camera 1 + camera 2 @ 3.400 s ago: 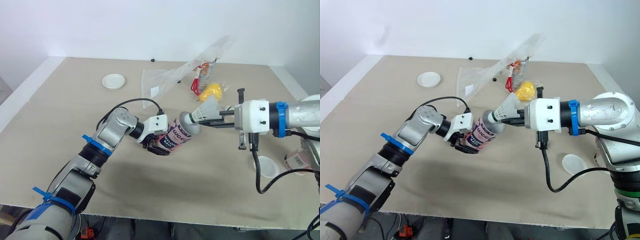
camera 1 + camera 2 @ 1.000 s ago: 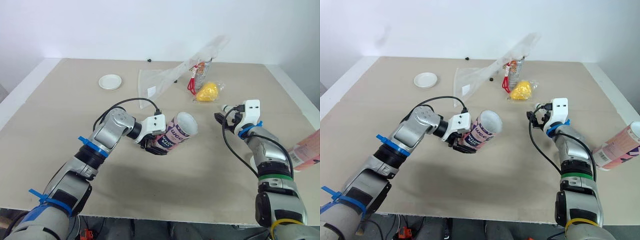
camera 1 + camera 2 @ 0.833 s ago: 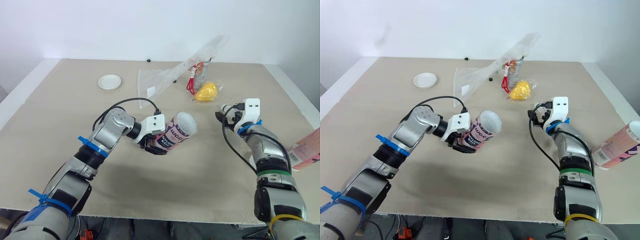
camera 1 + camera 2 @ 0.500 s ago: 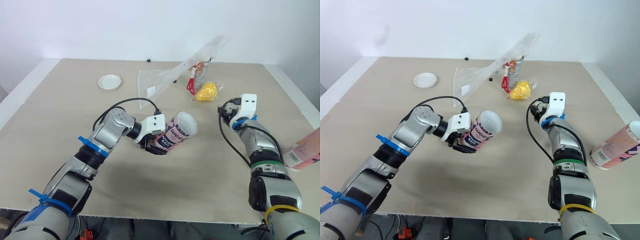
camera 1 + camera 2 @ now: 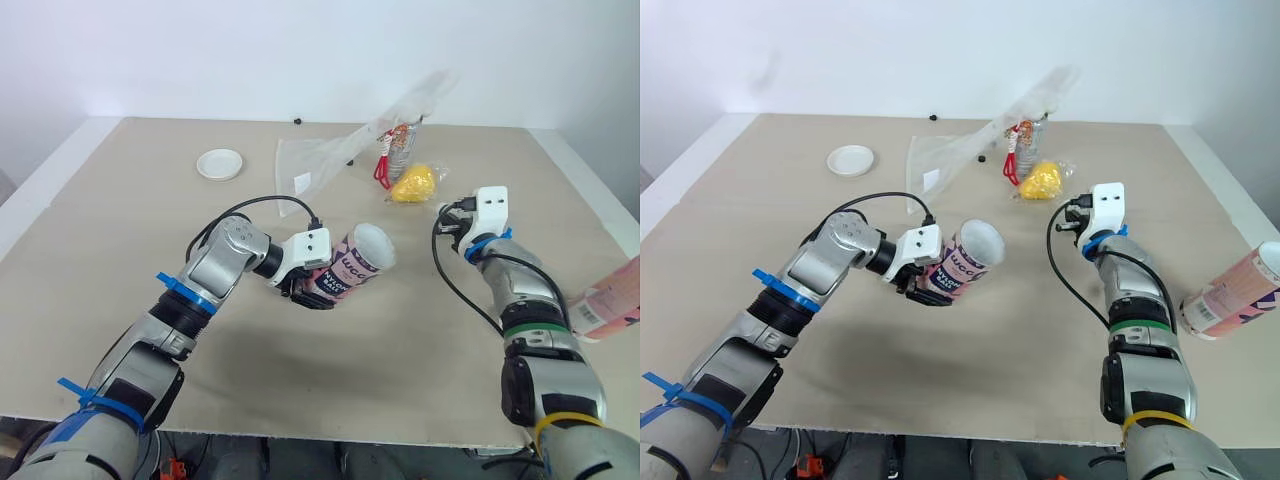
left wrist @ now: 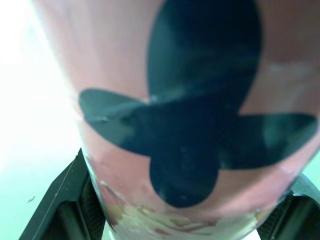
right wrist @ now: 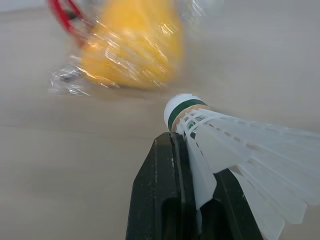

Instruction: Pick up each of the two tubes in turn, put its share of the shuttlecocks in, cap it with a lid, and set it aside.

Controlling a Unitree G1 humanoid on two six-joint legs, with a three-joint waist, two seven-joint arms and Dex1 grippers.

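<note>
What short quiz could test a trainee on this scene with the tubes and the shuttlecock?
1. True or false: the left gripper holds the pink tube upright.
2. The right gripper is shut on: A a lid, B a shuttlecock, C a bag.
3. Fill in: the second tube lies near the table's ___ edge.
Key: 1 false, it is tilted; 2 B; 3 right.

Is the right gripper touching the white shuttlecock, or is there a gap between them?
Touching. The right wrist view shows the right gripper pinching the shuttlecock by its white feathers, with no gap.
</note>
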